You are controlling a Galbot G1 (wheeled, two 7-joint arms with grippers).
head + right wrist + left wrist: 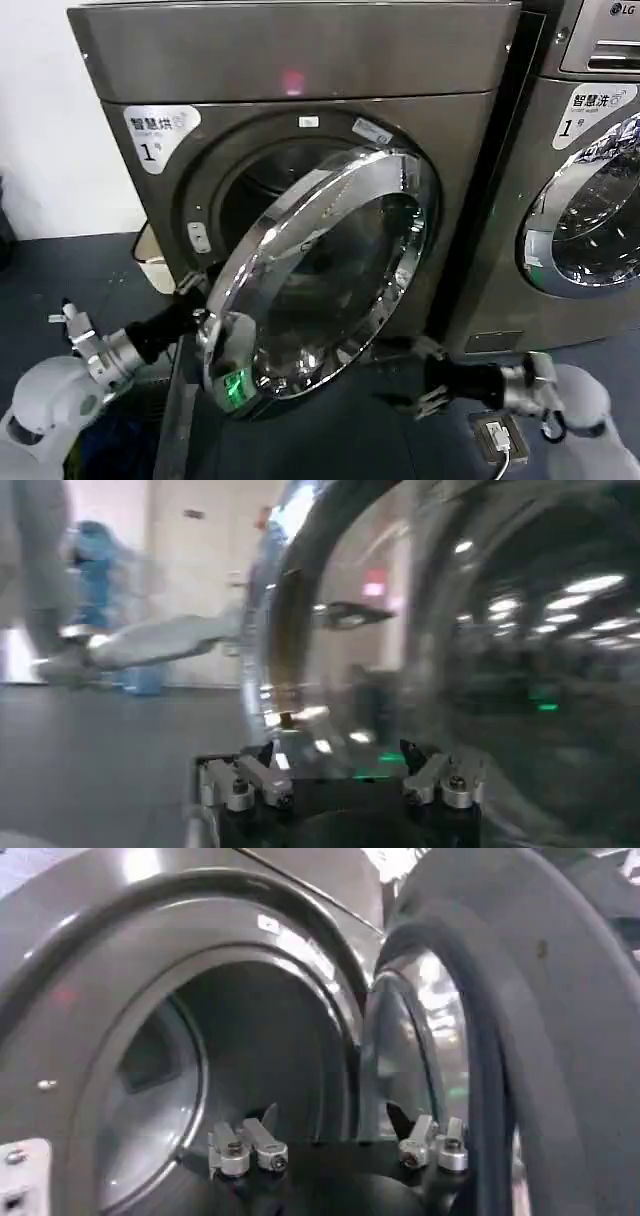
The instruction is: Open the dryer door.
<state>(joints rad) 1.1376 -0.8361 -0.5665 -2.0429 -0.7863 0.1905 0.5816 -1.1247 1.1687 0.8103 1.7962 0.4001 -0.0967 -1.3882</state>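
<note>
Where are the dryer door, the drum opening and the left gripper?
dryer door (330,270), head view, on its glass.
drum opening (230,1058), left wrist view, on the dark inside.
left gripper (195,300), head view, between its fingers.

Your way into the drum opening (255,190) is free on the left; the half-open door (320,270) blocks the right.

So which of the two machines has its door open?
The left machine: its round door is swung partly out. The right machine's door is closed flat.

Head camera above, looking down at dryer door (330,270), wrist cameras close, probably either side
</note>
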